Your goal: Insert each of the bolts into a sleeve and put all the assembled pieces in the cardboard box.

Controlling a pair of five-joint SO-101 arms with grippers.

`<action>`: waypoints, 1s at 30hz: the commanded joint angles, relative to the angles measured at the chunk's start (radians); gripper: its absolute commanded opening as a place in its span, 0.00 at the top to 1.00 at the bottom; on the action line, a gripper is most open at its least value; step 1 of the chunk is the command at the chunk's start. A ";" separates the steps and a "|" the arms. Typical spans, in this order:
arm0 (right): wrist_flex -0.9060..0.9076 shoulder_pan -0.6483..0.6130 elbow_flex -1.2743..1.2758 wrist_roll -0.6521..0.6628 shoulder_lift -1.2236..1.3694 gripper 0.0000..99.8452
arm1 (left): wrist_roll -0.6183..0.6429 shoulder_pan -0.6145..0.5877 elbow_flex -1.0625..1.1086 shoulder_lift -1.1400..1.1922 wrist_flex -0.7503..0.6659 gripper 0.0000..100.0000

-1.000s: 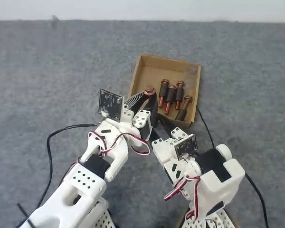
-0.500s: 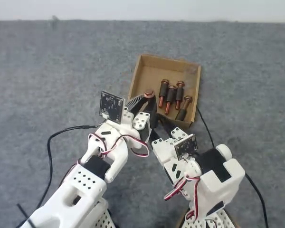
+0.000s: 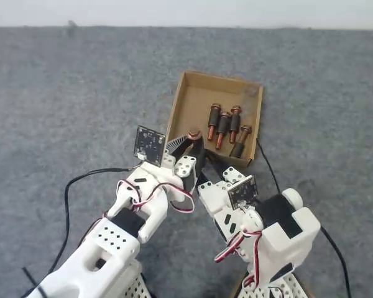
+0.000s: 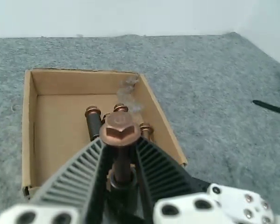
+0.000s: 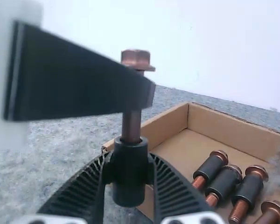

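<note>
My left gripper is shut on a copper bolt held upright, head up, just outside the near wall of the cardboard box. Directly beneath it, my right gripper is shut on a black sleeve. The bolt's shaft meets the sleeve's top opening, with the head well above it. How deep the shaft reaches is hidden. Several assembled pieces lie side by side in the box.
Grey carpet surrounds the box on all sides. A black cable runs beside the left arm, another past the box's near right corner. A pale wall borders the far edge.
The left gripper has carried the bolt back from over the box's near wall toward the arms' bases and down onto the sleeve. The right arm has kept still.
</note>
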 commanded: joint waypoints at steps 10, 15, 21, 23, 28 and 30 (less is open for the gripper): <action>-0.005 0.001 0.032 0.025 -0.051 0.99 | 0.002 -0.006 0.056 -0.006 -0.026 0.99; -0.005 0.001 0.032 0.025 -0.051 0.99 | 0.002 -0.006 0.088 -0.006 -0.026 0.99; 0.001 0.001 0.032 0.025 -0.051 0.99 | 0.005 -0.003 0.110 -0.006 -0.026 0.99; 0.002 0.001 0.032 0.025 -0.051 0.99 | 0.005 0.006 0.116 -0.012 -0.026 0.99; 0.002 0.001 0.032 0.025 -0.051 0.99 | 0.006 0.006 0.110 -0.014 -0.026 0.99; 0.002 0.001 0.032 0.025 -0.051 0.99 | 0.006 0.006 0.110 -0.014 -0.026 0.96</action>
